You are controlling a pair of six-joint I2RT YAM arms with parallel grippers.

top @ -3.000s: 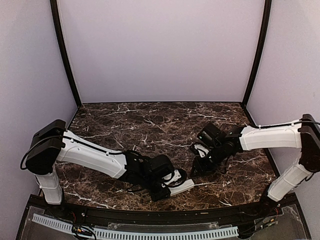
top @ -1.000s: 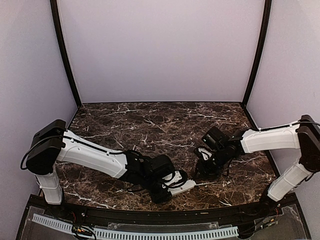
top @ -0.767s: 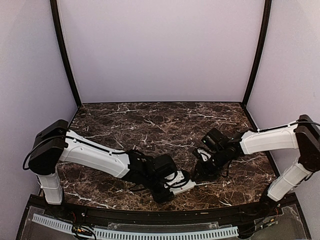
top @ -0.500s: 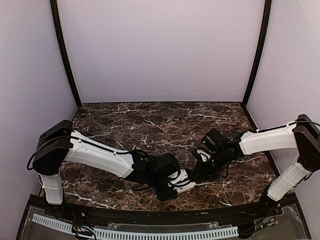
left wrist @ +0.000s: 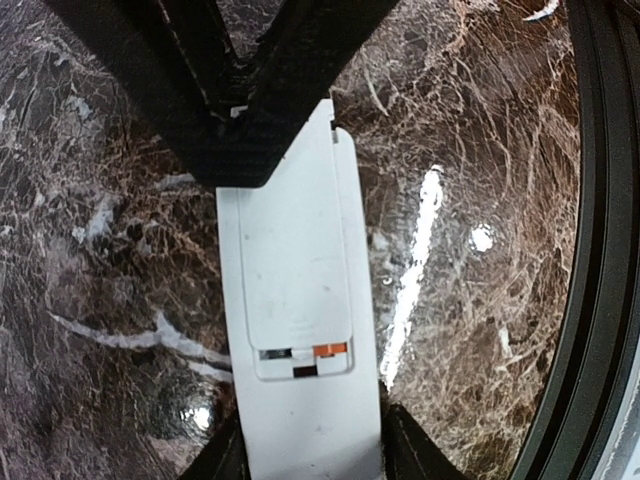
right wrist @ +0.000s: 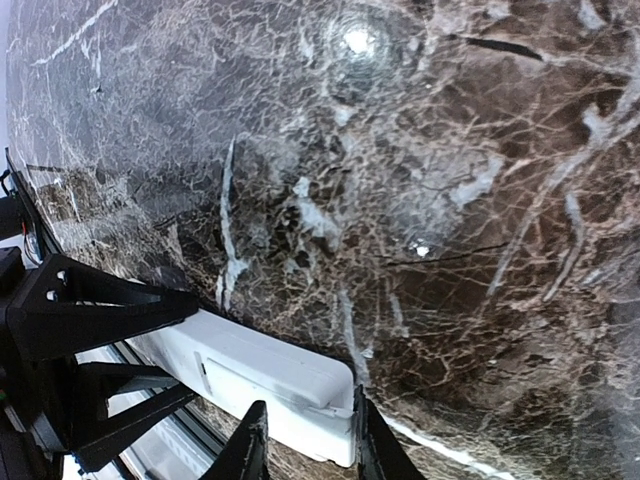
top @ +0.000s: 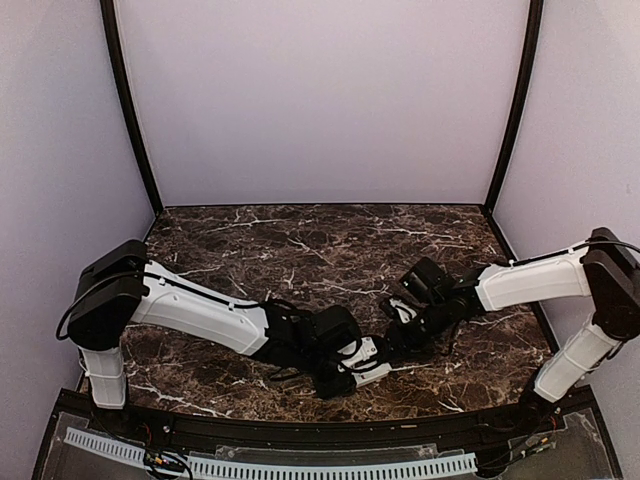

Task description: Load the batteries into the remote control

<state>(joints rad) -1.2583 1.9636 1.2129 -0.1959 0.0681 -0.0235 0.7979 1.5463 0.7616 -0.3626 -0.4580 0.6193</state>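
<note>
a: where is the remote control?

b: the remote control (left wrist: 318,420) lies back up on the dark marble table (top: 300,250), close to the near edge, between the two arms.

a: and the left gripper?

b: the left gripper (left wrist: 315,455) is about half closed around one end of it. its fingers (left wrist: 405,450) sit against the two long edges, so it has hold of the remote.

a: the right one?

b: the right gripper (right wrist: 308,440) is down at the other end, jaws only a narrow gap apart, tips at the remote's end. i cannot tell whether they pinch it or only touch it.

a: any battery in sight?

b: the back cover (left wrist: 290,230) is on. a small orange-red patch (left wrist: 330,348) shows in a slot near the left gripper's end; whether that is a battery, i cannot tell.
</note>
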